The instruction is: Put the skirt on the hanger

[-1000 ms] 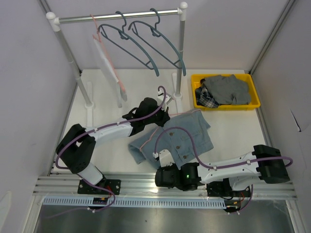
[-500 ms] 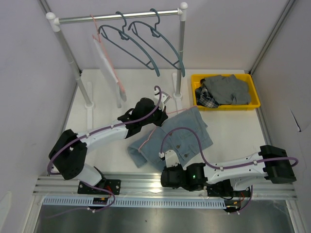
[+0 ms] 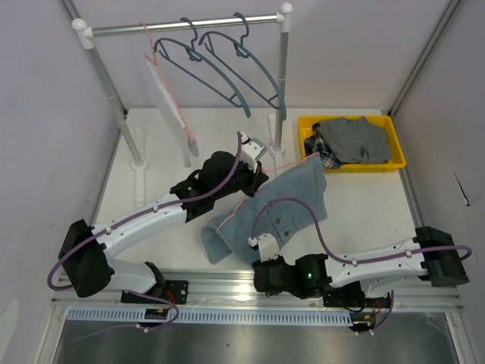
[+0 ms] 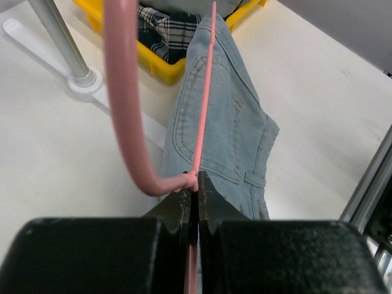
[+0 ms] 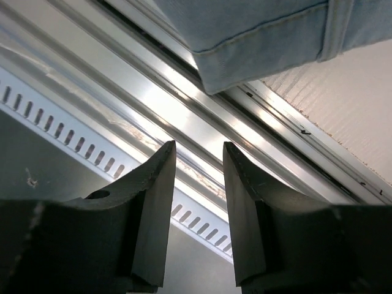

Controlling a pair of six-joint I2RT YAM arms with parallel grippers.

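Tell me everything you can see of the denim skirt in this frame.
The light blue denim skirt shows tan stitching, a curved sewn pocket and a belt loop. It is draped along the thin pink plastic hanger, which the shut left gripper pinches at the neck. Its upper end sits high near the yellow bin, and its lower end reaches the white table by the front rail. The open right gripper is below the hem, not touching.
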